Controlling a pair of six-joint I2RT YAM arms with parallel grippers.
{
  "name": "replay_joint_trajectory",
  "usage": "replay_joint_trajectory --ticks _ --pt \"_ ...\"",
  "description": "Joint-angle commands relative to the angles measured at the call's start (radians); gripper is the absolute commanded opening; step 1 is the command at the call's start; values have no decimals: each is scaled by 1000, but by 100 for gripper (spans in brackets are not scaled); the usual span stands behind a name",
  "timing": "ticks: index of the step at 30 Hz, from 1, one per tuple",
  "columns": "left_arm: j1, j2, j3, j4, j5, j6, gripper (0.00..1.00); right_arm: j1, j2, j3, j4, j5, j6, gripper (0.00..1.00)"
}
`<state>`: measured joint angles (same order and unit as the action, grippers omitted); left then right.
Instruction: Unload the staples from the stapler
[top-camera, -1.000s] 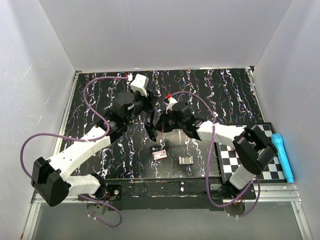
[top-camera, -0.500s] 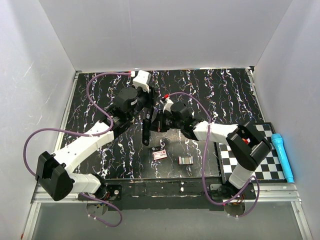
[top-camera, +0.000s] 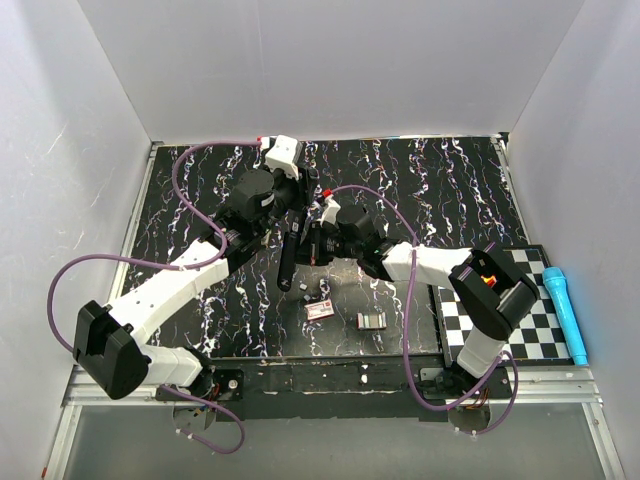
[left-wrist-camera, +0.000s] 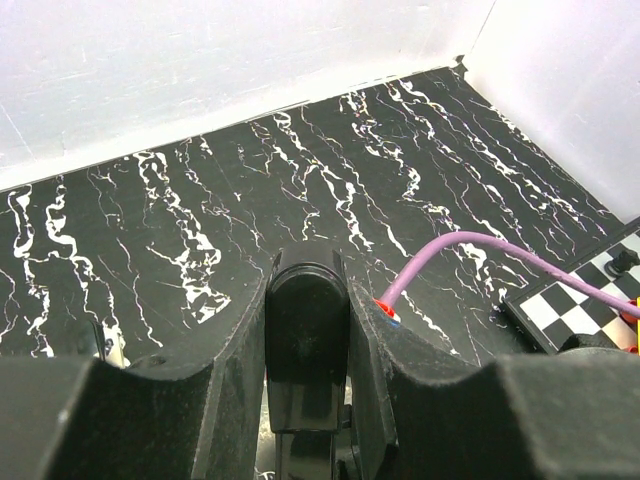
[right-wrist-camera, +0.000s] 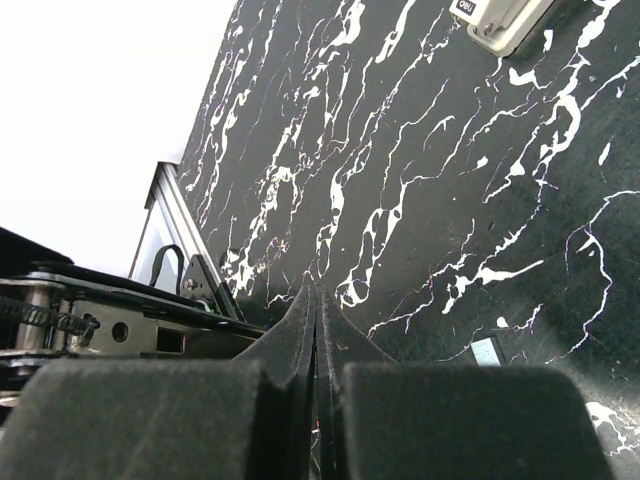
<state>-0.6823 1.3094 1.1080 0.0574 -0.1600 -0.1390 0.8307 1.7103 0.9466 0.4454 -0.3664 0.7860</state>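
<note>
Black marbled table (top-camera: 450, 190) under white walls (top-camera: 330, 70). We see the left gripper (left-wrist-camera: 307, 345) clamping the black stapler (left-wrist-camera: 305, 290), its long axis hanging from that gripper toward the arm bases. Just right of it, the right gripper (right-wrist-camera: 316, 312) is pinched together, nearest the stapler's metal rail (right-wrist-camera: 120, 325).

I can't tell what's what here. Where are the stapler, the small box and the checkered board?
stapler (left-wrist-camera: 305, 340), left wrist view, its black top.
small box (top-camera: 320, 309), top view, its label.
checkered board (top-camera: 535, 340), top view, bare squares.

Overhead view; wrist views near table (top-camera: 450, 190)
</note>
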Motion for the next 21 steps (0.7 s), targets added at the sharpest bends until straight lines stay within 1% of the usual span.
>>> replay_joint_trajectory --ticks 1,6,9,13,17,21 --pt "1 -61 47 68 4 -11 0 13 -35 24 16 6 -11 1" --pt "1 -114 35 36 27 -25 0 10 -67 11 -26 40 -31 1" --pt "0 -156 26 15 40 -37 0 8 -92 21 -112 89 -62 1" --pt "1 -216 23 -30 69 -48 0 1 -149 4 -175 145 -97 1" --pt "1 -277 12 -53 88 -62 0 -5 -219 1 -264 225 -152 1" --pt "1 -318 6 -91 97 -62 0 -16 -294 20 -379 338 -217 1"
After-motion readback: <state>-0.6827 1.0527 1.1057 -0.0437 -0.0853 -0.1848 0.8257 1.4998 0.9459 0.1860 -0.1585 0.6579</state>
